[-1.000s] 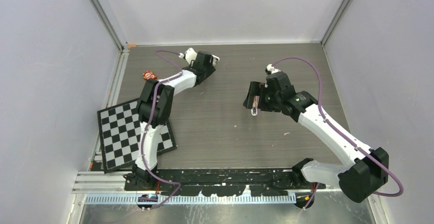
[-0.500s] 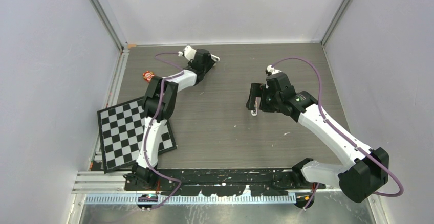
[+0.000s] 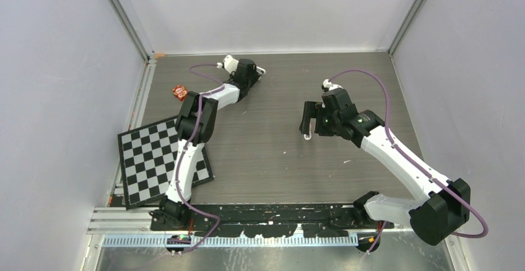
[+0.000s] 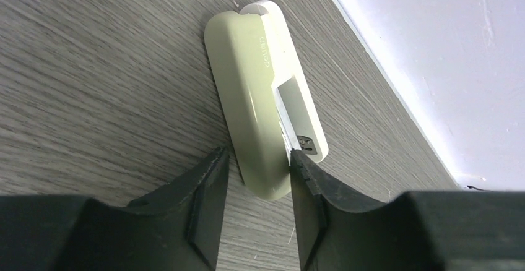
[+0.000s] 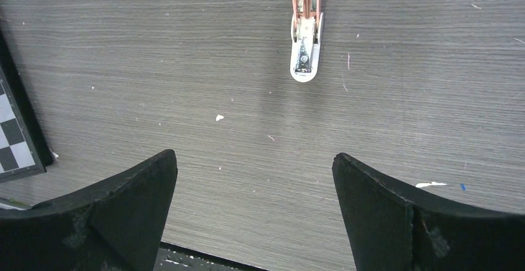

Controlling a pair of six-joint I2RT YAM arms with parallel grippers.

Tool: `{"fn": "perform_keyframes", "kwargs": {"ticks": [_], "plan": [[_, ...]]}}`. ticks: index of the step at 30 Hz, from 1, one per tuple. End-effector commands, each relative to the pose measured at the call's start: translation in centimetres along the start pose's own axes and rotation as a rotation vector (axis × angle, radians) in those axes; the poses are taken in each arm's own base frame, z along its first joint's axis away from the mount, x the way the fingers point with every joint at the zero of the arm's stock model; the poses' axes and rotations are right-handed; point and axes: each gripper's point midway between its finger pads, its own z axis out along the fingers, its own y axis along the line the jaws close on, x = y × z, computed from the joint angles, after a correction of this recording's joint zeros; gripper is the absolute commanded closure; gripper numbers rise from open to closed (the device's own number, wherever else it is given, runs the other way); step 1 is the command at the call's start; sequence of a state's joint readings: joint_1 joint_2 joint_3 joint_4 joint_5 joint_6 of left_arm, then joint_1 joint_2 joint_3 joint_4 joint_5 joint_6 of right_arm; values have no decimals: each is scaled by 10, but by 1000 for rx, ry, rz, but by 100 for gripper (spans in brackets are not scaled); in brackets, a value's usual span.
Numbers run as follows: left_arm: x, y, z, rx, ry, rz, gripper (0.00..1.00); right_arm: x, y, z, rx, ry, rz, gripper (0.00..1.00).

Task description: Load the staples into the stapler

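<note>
The stapler (image 4: 260, 98) lies at the table's (image 3: 266, 166) far edge by the back wall, its near end between the left gripper's (image 4: 257, 178) fingers. A smaller stapler-like object (image 5: 305, 26) lies right of centre, and a checkerboard (image 3: 145, 159) lies near-left.

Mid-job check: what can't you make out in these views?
The staples: not found in any view.
Left wrist view: the fingers cover the stapler along its near sides, so contact is unclear.
Top view: the stapler lies mostly under the left gripper.
Top view: small red object, too small to identify.
</note>
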State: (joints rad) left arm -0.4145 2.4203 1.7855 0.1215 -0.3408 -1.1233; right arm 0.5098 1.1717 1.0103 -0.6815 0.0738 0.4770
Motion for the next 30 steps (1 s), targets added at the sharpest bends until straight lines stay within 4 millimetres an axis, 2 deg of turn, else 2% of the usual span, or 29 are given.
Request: {"fn": "perform_keyframes", "kwargs": {"ticks": [1, 5, 14, 24, 30], "plan": [[-11, 3, 7, -27, -30, -9, 61, -19, 5, -7, -4, -63, -9, 0], [-12, 4, 2, -38, -19, 24, 69, -17, 5, -4, 2, -52, -10, 0], [-12, 7, -23, -43, 50, 145, 75, -16, 8, -8, -23, -67, 20, 0], [5, 35, -71, -80, 188, 218, 79, -13, 16, -12, -75, -71, 72, 0], [18, 64, -111, -98, 274, 277, 79, -16, 23, -14, -102, -75, 110, 0]]}}
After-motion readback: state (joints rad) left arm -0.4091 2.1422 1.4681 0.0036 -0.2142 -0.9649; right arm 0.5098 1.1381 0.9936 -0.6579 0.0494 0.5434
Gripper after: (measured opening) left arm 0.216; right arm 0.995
